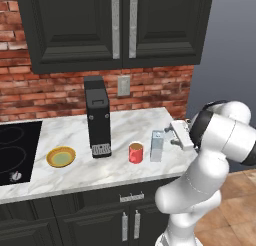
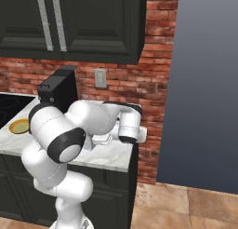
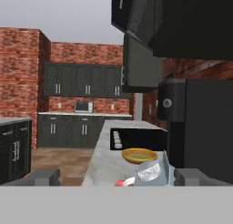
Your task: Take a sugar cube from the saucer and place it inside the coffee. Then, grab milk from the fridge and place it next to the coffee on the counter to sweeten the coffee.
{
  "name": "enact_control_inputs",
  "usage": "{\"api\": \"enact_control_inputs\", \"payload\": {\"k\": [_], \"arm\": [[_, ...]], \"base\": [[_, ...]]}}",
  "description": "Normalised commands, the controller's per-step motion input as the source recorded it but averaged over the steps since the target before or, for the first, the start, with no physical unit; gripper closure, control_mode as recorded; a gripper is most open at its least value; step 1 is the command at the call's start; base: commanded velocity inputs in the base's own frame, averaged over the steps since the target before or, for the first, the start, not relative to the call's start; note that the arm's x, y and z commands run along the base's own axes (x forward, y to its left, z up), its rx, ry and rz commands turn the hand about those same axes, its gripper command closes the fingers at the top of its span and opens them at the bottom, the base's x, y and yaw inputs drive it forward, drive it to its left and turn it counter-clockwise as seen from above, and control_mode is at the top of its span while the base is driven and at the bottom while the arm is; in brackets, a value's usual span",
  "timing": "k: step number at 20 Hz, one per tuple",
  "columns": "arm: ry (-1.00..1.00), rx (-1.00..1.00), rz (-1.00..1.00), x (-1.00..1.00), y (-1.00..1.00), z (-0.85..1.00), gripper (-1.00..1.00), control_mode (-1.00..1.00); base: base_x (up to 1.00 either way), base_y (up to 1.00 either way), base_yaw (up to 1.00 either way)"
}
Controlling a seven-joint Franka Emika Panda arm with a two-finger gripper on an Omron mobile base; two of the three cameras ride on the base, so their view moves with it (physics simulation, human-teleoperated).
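Milk stands beside coffee

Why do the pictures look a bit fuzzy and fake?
They are computer-drawn. Left base view: soft edges, and the milk and coffee cast only faint shadows on the counter. Hand view: the milk is close and blurry. Right base view: flat, even light, no glare.

On the white marble counter, the light blue-grey milk carton stands just right of the small red coffee cup; the round yellow saucer sits far left.
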Motion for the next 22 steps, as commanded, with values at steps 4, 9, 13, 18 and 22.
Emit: {"api": "enact_control_inputs", "payload": {"k": [4,9,13,18,22], "arm": [[-0.15,0.00,-0.05,-0.80,-0.11,0.58,-1.00,-1.00],[-0.13,0.00,-0.01,-0.69,0.00,0.89,-1.00,-1.00],[-0.16,0.00,-0.06,-1.00,0.00,0.98,-1.00,-1.00],[-0.08,-0.01,-0.07,-1.00,0.00,0.99,-1.00,-1.00],[-0.06,-0.06,-0.06,-0.99,0.00,0.98,-1.00,-1.00]], "base": [[0.00,0.00,0.00],[0.00,0.00,0.00],[0.00,0.00,0.00],[0.00,0.00,0.00],[0.00,0.00,0.00]]}}
